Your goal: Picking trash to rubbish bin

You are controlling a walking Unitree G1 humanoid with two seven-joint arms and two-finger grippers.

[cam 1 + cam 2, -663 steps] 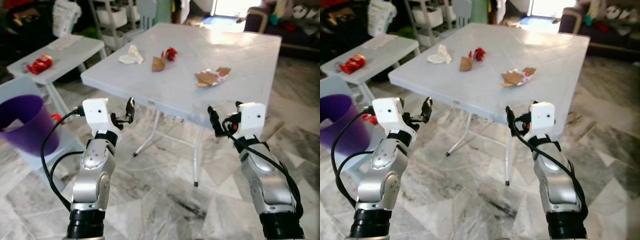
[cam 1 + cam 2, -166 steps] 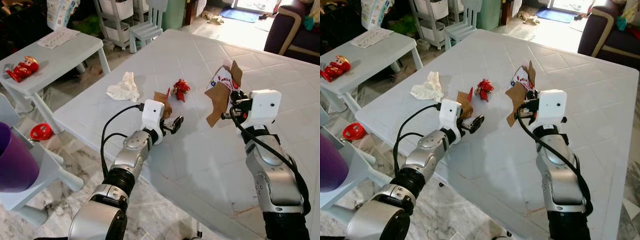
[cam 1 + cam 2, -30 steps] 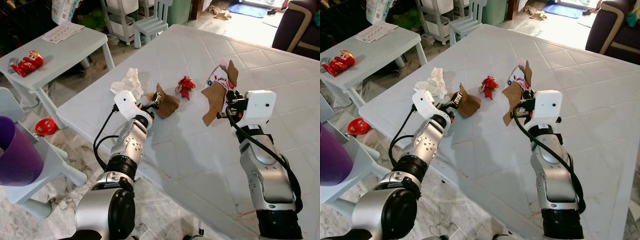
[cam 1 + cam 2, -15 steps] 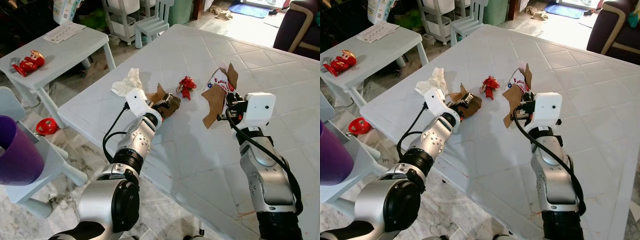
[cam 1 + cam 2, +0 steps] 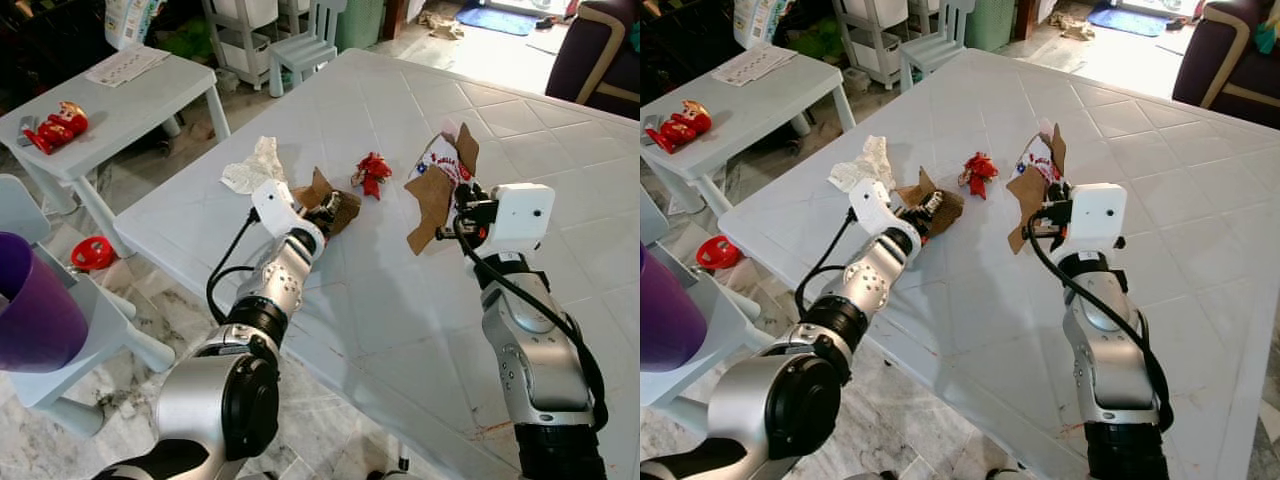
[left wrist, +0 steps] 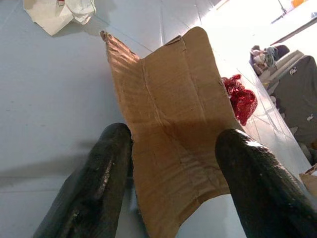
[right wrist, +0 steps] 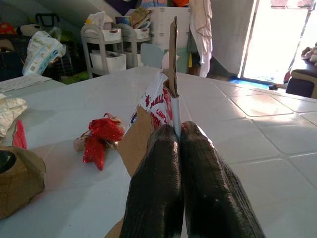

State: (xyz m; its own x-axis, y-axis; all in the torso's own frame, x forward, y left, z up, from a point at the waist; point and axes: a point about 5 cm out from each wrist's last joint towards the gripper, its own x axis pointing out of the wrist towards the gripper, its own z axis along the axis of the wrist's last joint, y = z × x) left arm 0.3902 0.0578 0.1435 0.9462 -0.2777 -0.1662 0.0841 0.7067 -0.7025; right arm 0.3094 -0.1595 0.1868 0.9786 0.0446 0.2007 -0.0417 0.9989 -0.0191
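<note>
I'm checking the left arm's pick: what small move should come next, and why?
Probably close the left gripper. Its open fingers straddle the brown cardboard piece lying on the white table, while the right gripper is shut on the torn packet.

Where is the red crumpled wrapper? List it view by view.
Left eye view: red wrapper on the table, just beyond the brown cardboard.
Right eye view: red wrapper left of the torn packet.
Left wrist view: red wrapper past the cardboard's far edge.
Right wrist view: red wrapper on the table, beside the packet.
Shared landmark: the brown cardboard.
</note>
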